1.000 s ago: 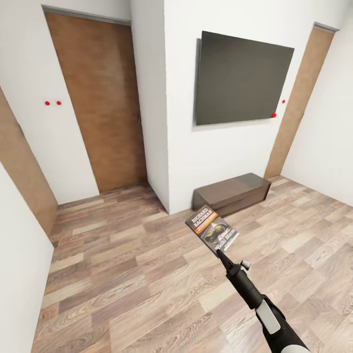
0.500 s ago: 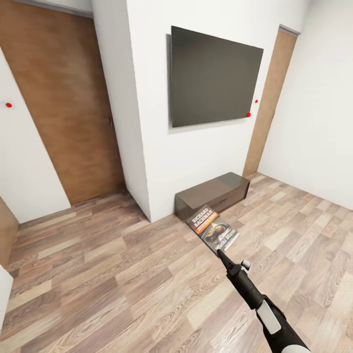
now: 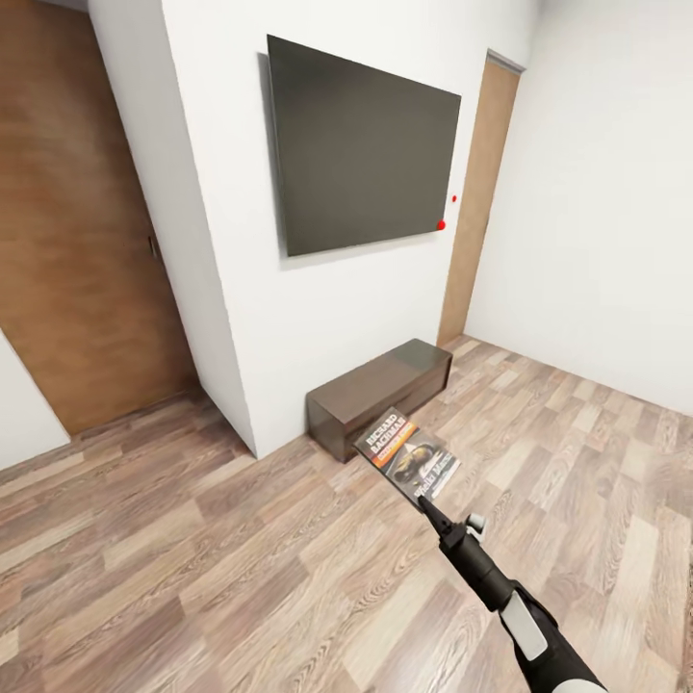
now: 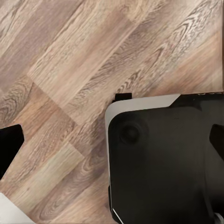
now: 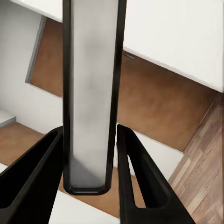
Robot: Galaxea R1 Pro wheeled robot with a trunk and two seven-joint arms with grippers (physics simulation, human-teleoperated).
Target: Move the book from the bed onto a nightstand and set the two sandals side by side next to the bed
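Head view: right gripper [image 3: 421, 500] pinching the book [image 3: 407, 457] by its near edge, holding it cover-up over the wooden floor [image 3: 192, 568], near the long brown cabinet [image 3: 380, 395].

The book [image 3: 408, 456] has a dark cover with white lettering and an orange band. The floor [image 3: 192, 577] is streaked brown-grey wood plank. The walls [image 3: 597, 192] are white, the screen [image 3: 361, 144] dark grey, the cabinet [image 3: 380, 395] dark brown, the door [image 3: 67, 241] warm brown.

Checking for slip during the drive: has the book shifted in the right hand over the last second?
No. The book sits at the same spot and tilt on the right hand; only the wall screen slid leftward, so the camera turned.
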